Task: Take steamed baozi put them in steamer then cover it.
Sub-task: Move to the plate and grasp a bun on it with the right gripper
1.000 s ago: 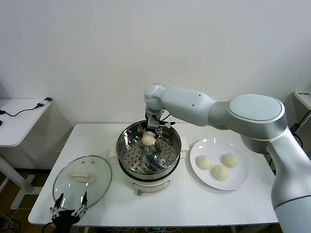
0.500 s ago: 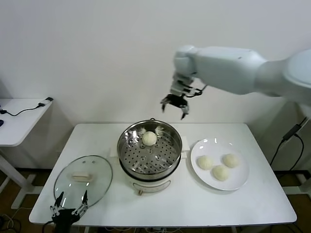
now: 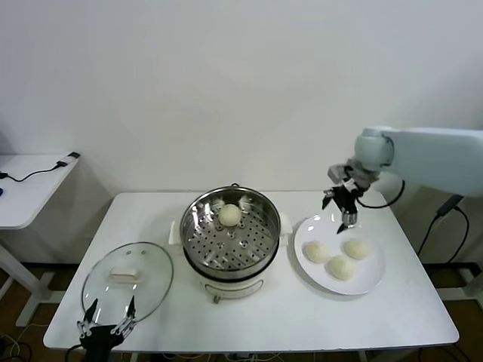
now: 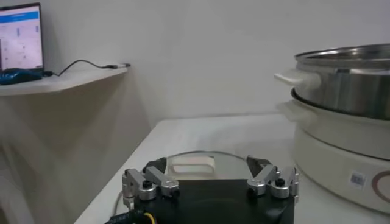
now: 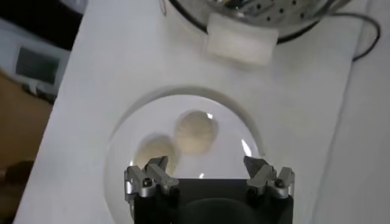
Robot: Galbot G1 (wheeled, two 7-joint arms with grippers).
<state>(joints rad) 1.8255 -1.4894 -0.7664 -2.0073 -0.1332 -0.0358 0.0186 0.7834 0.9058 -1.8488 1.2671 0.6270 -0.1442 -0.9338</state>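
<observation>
- The white table [image 3: 249, 317] carries everything, and its near edge is visible in my head view.
- My right arm [image 3: 438, 158] reaches in from the right, and only its forearm shows.
- The steamer [image 3: 231, 230] stands mid-table on its white pot base; in my left wrist view only one side of it [image 4: 347, 85] shows, and in my right wrist view only a slice of its rim with one white handle [image 5: 242, 41].
- The glass cover [image 3: 127, 277] lies flat on the table on my left, near the steamer, white handle up; from my left wrist most of it hides behind my own pincer.
- The white plate [image 3: 362, 283] sits just right of the steamer.
- Three steamed baozi [image 3: 341, 267] lie on that plate; my right wrist view shows only two, one [image 5: 196, 131] and one half hidden [image 5: 153, 153].
- A fourth baozi [image 3: 230, 215] rests inside the steamer basket, toward the back.
- My right gripper [image 3: 345, 207] hovers above the plate's far edge, jaws spread wide, holding nothing.
- My left gripper [image 3: 106, 314] waits at the table's near edge by the cover, jaws wide apart, empty.
</observation>
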